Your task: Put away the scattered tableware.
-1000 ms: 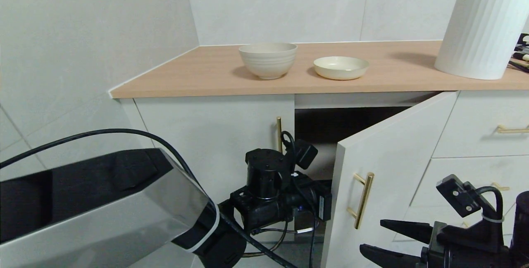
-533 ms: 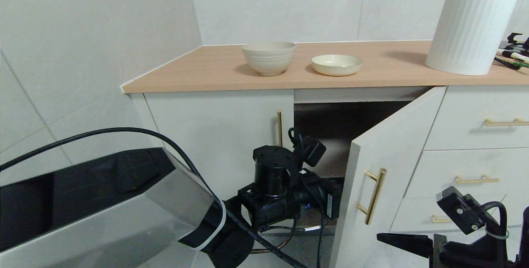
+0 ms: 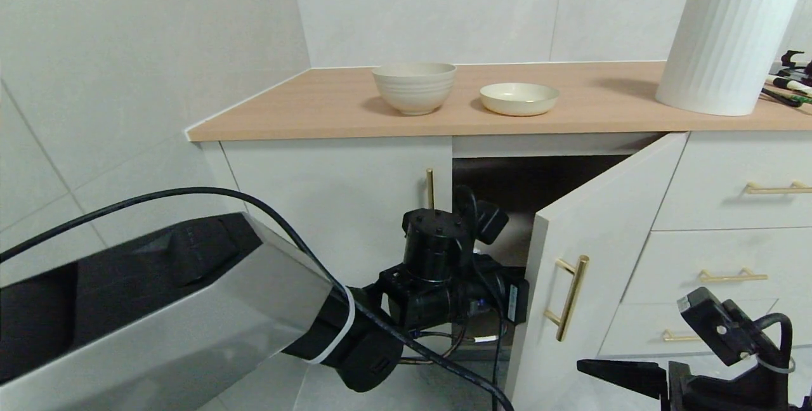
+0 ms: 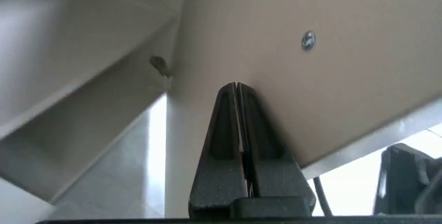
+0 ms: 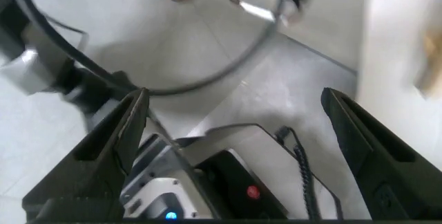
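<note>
Two dishes, bowl [image 3: 413, 86] and plate [image 3: 519, 97], wait untouched upper centre; left gripper [image 4: 237, 96], jaws together, has edged toward the open cabinet [image 3: 545, 173]; right gripper [image 5: 233, 94] gapes.

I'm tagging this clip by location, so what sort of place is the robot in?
Most likely a kitchen: a wooden countertop with a bowl and a dish on it, a cupboard door standing open below, drawers beside it, and a tiled wall behind.

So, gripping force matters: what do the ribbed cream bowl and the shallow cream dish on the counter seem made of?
Ribbed cream bowl: likely ceramic, matte finish, no glare on its thick wall. Shallow cream dish: likely glazed ceramic, faint sheen inside; melamine cannot be excluded.
</note>
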### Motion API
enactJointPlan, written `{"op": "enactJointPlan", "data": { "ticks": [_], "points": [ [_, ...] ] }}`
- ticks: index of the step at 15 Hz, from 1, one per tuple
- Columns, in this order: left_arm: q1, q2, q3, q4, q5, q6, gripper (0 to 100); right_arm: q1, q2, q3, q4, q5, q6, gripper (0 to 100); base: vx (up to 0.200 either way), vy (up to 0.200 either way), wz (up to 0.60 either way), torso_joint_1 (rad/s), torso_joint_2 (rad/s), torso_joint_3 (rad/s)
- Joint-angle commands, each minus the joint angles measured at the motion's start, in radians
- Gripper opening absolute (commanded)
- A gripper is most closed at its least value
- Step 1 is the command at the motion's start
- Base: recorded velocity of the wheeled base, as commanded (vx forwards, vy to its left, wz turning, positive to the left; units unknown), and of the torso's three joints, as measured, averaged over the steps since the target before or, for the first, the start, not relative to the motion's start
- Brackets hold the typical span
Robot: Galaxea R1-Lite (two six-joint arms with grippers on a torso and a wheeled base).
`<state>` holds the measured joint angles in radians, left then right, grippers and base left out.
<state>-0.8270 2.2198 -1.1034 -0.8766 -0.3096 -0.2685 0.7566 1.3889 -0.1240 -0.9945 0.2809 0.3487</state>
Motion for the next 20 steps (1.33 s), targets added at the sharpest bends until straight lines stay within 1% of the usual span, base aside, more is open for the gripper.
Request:
{"op": "enactJointPlan", "data": {
  "ticks": [1,2,3,4,5,7,8,9,10,11,12,13,15,16,17,19,20],
  "points": [
    [-0.080,-0.049,-0.035,0.054,-0.002,0.003,0,0.061,-0.100,0.000,0.000,0.001,0.001,100,0.000,0.000,0.00,0.000,0.00,0.000],
    [-0.106,-0.061,-0.041,0.070,-0.003,0.005,0,0.076,-0.126,0.000,0.002,0.001,0.001,100,0.000,0.000,0.00,0.000,0.00,0.000],
    [-0.204,-0.107,-0.070,0.130,-0.003,0.008,0,0.136,-0.212,-0.006,0.020,0.003,0.001,100,0.000,0.000,0.00,0.000,0.00,0.000],
    [-0.265,-0.137,-0.073,0.157,-0.002,0.008,0,0.175,-0.255,-0.014,0.045,0.003,0.001,100,0.000,0.000,0.00,0.000,0.00,0.000],
    [-0.290,-0.161,-0.056,0.163,0.004,0.008,0,0.176,-0.274,-0.020,0.062,0.004,0.001,100,0.000,0.000,0.00,0.000,0.00,0.000],
    [-0.282,-0.201,-0.001,0.160,0.033,0.006,0,0.176,-0.288,-0.026,0.068,0.004,-0.001,100,0.000,0.000,0.00,0.000,0.00,0.000],
    [-0.236,-0.235,0.046,0.154,0.069,0.005,0,0.176,-0.284,-0.031,0.069,0.003,-0.001,100,0.000,0.000,0.00,0.000,0.00,0.000],
    [-0.210,-0.261,0.077,0.149,0.081,0.005,0,0.176,-0.280,-0.031,0.069,0.001,-0.001,100,0.000,0.000,0.00,0.000,0.00,0.000],
    [-0.210,-0.261,0.077,0.149,0.081,0.005,0,0.176,-0.280,-0.031,0.069,0.001,-0.001,100,0.000,0.000,0.00,0.000,0.00,0.000],
    [-0.116,-0.353,0.188,0.128,0.089,0.002,0,0.170,-0.269,-0.040,0.071,-0.005,-0.001,100,0.000,0.000,0.00,0.000,0.00,0.000],
    [-0.076,-0.391,0.232,0.116,0.092,0.002,0,0.158,-0.252,-0.049,0.071,-0.008,-0.001,100,0.000,0.000,0.00,0.000,0.00,0.000],
    [-0.014,-0.445,0.281,0.097,0.106,0.003,0,0.122,-0.217,-0.072,0.069,-0.014,-0.001,100,0.000,0.000,0.00,0.000,0.00,0.000],
    [0.086,-0.526,0.352,0.091,0.165,0.008,0,0.040,-0.146,-0.167,0.085,-0.022,-0.001,100,0.000,0.000,0.00,0.000,0.00,0.000],
    [0.118,-0.555,0.376,0.090,0.185,0.008,0,0.006,-0.117,-0.218,0.114,-0.026,-0.001,100,0.000,0.000,0.00,0.000,0.00,0.000],
    [0.167,-0.612,0.413,0.091,0.201,0.008,0,-0.034,-0.085,-0.302,0.174,-0.032,-0.001,100,0.000,0.000,0.00,0.000,0.00,0.000],
    [0.221,-0.695,0.462,0.099,0.201,0.012,0,-0.082,-0.042,-0.444,0.309,-0.055,-0.004,100,0.000,0.000,0.00,0.000,0.00,0.000],
    [0.249,-0.741,0.479,0.110,0.199,0.037,0,-0.085,-0.033,-0.525,0.390,-0.085,-0.004,100,0.000,0.000,0.00,0.000,0.00,0.000]
  ]
}}
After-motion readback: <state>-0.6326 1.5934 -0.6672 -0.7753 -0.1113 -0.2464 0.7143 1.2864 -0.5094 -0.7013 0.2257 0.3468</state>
